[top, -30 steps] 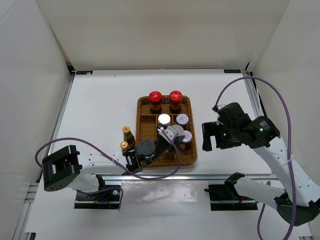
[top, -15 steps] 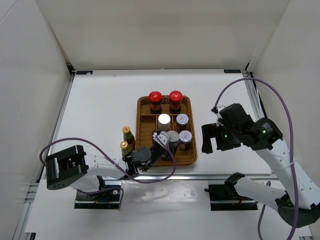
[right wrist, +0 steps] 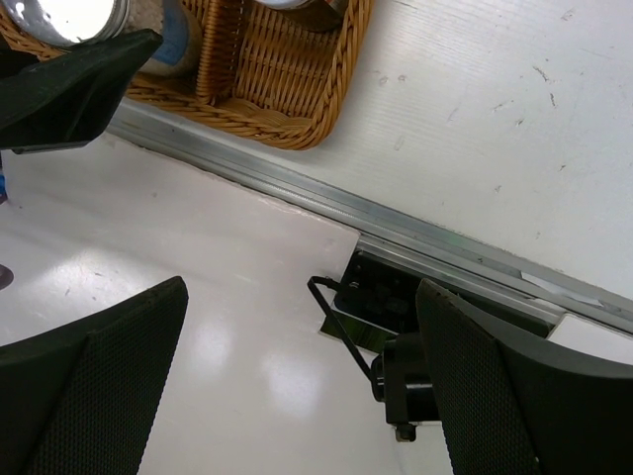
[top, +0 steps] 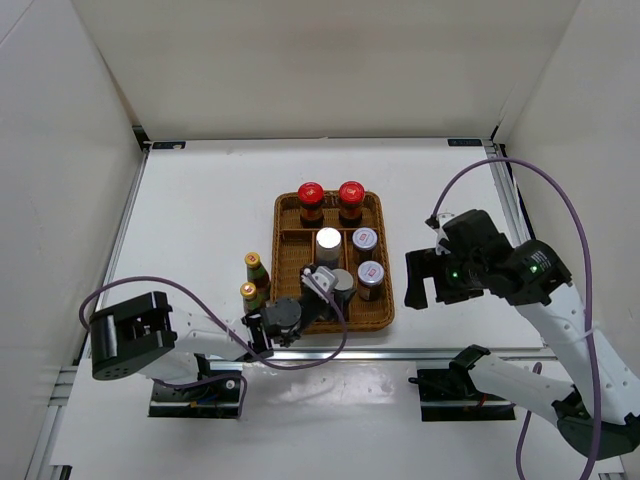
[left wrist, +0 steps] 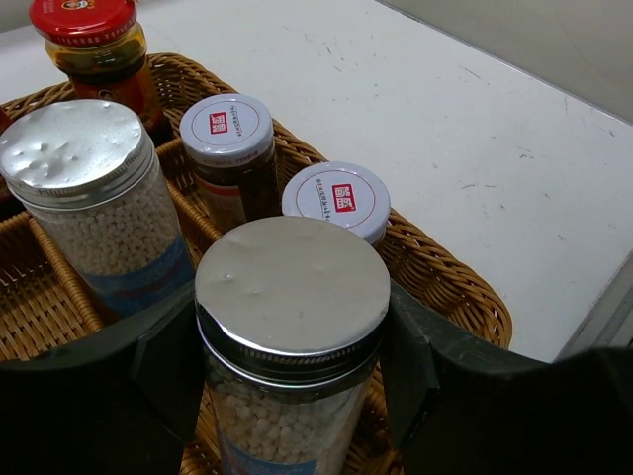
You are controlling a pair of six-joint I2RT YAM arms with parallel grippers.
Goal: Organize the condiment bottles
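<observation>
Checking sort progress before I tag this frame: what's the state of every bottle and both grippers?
Left gripper: shut on silver-capped jar.
Right gripper: open, empty.
Silver-capped jar: upright, gripped, at near side of tray.
Second silver-capped jar: upright in tray.
Red-capped jars: upright in tray.
Grey-capped jars: upright in tray.
Slim bottles: upright on table, outside tray.

White arms (top: pixel 565 325); black joints (top: pixel 122 335); purple cables (top: pixel 497 158)
</observation>
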